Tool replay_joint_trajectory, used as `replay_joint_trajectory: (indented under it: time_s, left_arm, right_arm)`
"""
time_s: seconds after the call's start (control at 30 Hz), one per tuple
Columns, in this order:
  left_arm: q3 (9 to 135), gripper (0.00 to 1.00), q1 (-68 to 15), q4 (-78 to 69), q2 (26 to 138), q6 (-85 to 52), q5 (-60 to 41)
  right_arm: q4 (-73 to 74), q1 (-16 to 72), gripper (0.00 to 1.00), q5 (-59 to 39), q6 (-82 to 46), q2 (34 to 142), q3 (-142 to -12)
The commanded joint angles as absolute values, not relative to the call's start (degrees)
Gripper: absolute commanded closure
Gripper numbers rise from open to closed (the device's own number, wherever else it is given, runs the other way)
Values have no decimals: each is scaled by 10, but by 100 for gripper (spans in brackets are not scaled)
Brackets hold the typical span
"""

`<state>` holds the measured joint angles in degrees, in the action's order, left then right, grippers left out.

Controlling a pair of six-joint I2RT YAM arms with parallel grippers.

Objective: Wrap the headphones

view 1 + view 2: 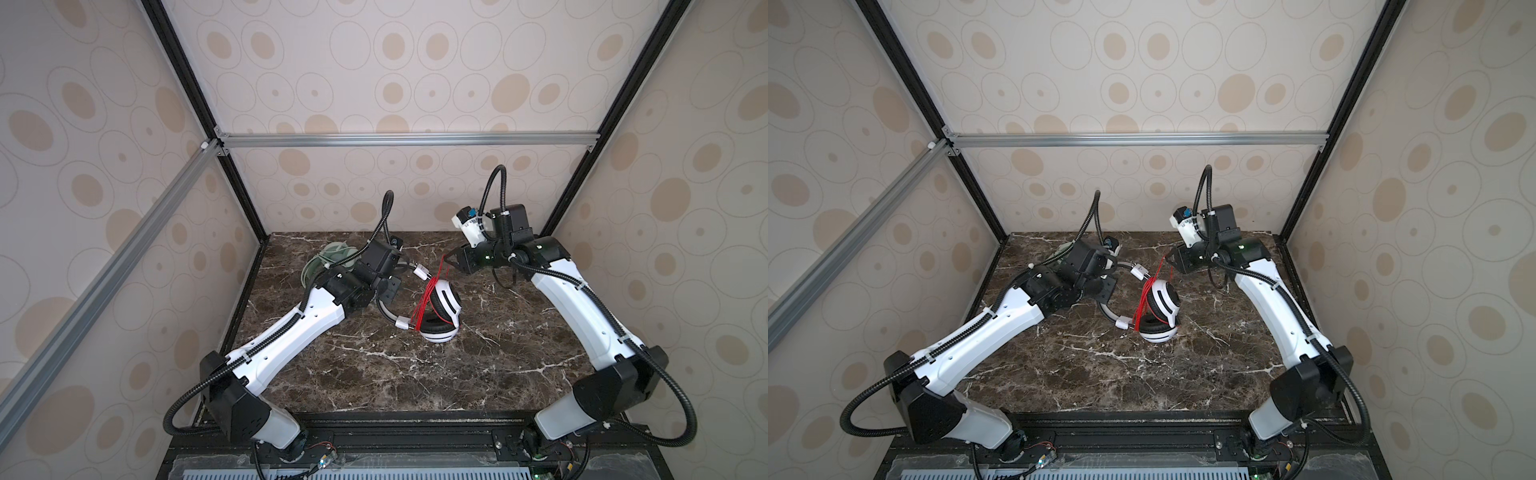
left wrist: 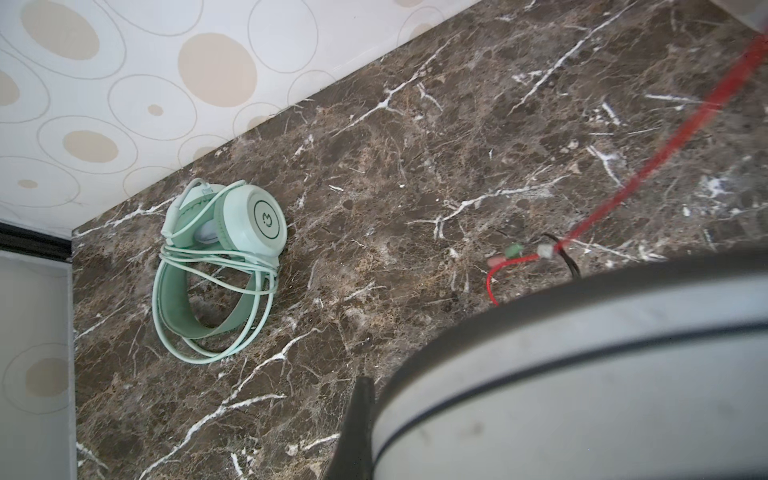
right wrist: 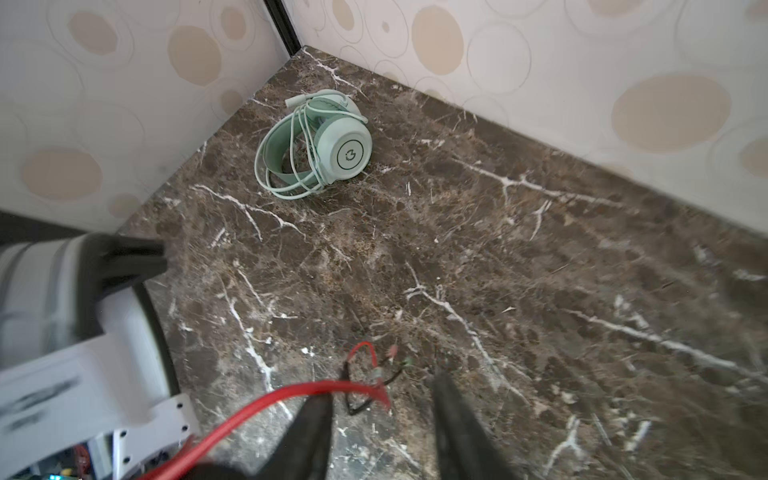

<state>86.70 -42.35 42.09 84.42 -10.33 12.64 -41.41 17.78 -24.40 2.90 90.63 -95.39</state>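
White-and-black headphones [image 1: 444,305] hang in the air over the middle of the bench [image 1: 415,374], one cup tilted above the other. The left arm reaches from the front left corner in a low diagonal toward them, with the wrist bent down. The left fingers [image 2: 357,419] are closed on the grey headband, which fills the near part of the left wrist view.

The right arm rises from the front right corner toward the back. Its wrist then turns sideways, so the right fingers [image 3: 311,432] point to the middle, above the bench. These fingers stand apart with a clear gap and clamp nothing; the red cable [image 3: 266,405] only lies over one of them. In both top views this cable makes several turns around the pair, next to the cups, and one strand goes up to the right fingers. Its end, with small pink and green plugs, is blurred.

Mint green headphones [image 2: 220,266] lie near the back left corner, their pale cable wound around band and cups. On the cup is a dark ring with a small mark inside; I cannot read it as a letter.
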Motion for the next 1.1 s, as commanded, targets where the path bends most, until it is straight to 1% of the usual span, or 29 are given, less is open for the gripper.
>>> replay_joint_trajectory:
  time_s: [0.0,0.07,0.17,0.27,0.43,0.63,0.77,0.93,1.07]
  left_arm:
    - [890,100,-412,378,809,-117,46]
    - [909,100,-382,386,811,-135,9]
    - [946,100,-313,396,814,-175,-62]
    - [975,100,-270,386,812,-198,-126]
    - [1009,100,-269,372,827,-194,-144]
    - [1042,100,-269,383,854,-193,-148]
    - [1069,100,-270,399,867,-191,-160]
    - [1073,100,-270,402,861,-192,-164]
    - [1075,100,-270,402,861,-203,-164]
  right_arm:
    - [-391,135,38,-402,-60,933,-932]
    - [-346,126,36,-418,-86,921,-882]
    - [-260,120,33,-422,-125,881,-796]
    - [-241,118,33,-419,-132,849,-754]
    - [-250,118,32,-398,-118,798,-702]
    - [-193,130,33,-447,-140,785,-628]
    - [-165,155,33,-452,-147,799,-615]
    - [-144,157,33,-442,-160,830,-628]
    - [-125,158,33,-478,-182,863,-647]
